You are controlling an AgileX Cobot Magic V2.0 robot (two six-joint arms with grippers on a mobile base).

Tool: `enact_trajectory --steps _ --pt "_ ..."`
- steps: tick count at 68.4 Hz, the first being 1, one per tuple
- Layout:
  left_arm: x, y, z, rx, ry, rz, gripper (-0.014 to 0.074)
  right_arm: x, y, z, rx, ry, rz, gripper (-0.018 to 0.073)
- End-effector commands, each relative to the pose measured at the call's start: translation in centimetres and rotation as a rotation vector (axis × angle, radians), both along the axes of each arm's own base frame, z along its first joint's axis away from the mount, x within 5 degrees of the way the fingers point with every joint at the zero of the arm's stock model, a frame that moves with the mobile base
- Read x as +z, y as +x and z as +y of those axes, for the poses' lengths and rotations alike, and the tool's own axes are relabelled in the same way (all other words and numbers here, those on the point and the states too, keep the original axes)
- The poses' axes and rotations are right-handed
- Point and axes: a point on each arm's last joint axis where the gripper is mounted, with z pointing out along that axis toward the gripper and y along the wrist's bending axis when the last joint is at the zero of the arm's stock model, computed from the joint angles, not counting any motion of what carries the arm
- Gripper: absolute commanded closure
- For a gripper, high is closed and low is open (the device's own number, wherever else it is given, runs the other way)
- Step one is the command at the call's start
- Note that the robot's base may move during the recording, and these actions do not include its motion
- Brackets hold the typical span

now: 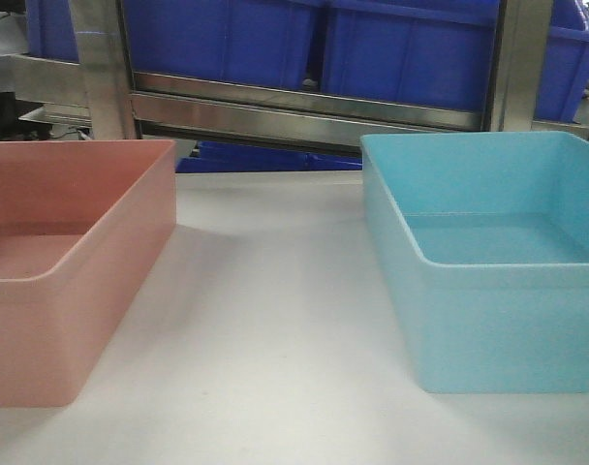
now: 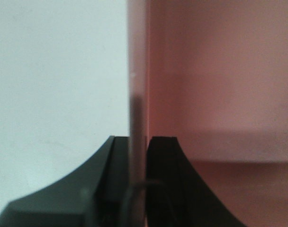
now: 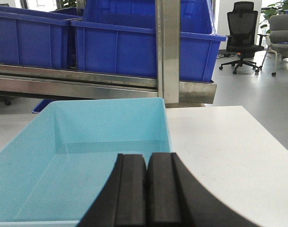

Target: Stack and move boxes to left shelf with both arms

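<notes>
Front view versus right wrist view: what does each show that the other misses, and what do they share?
Only the front view: the pink tub at left, standing apart from the blue tub, with bare table between them.

Only the right wrist view: the right gripper, jaws together with nothing between them, over the blue tub's near end, plus office chairs on the floor beyond the table.

Both: the blue tub, empty, the white table, and dark blue bins on the steel rack behind.
</notes>
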Motion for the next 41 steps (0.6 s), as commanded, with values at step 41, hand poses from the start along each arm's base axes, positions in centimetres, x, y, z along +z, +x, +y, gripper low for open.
enact_trajectory --steps 41 --pt "9.8 -2.4 -6.1 0.068 -0.23 -0.103 0.0601 0.8 -0.1 0.0 -0.004 -0.006 -0.091 0.0503"
